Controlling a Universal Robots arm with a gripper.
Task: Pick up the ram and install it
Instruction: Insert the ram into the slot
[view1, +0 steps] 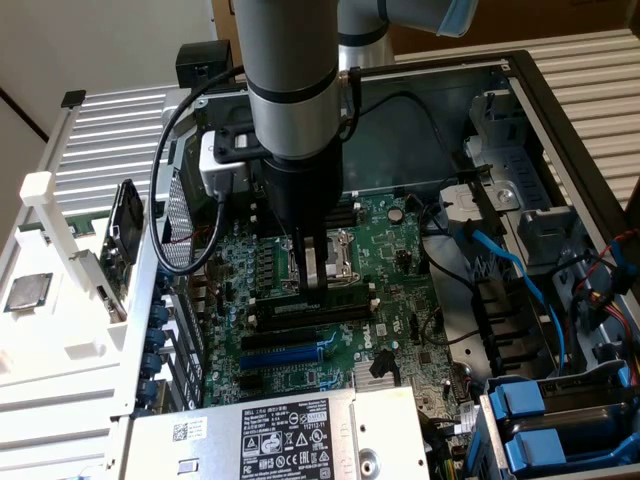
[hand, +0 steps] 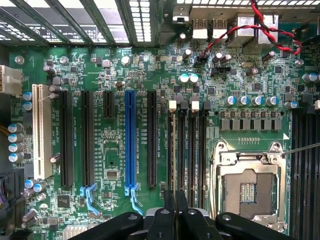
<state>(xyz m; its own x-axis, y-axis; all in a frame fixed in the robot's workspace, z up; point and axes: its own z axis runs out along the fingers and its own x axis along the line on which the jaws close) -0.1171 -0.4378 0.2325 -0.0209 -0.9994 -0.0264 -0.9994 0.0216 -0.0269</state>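
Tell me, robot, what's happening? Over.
Jaws shut, low over the memory slots. Ram: can't tell if held. Nothing blocking the slots.

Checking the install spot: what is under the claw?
Black memory slots beside the CPU socket, on the motherboard. The claw covers the slots' near ends; anything seated there is hidden.

Power supply label (view1: 285, 437), print illegible

You'll see the ram (view1: 318, 297), a long thin flat dark-chipped stick, lying lengthwise along a black slot (seating depth unclear) mid-motherboard, beside the socket.
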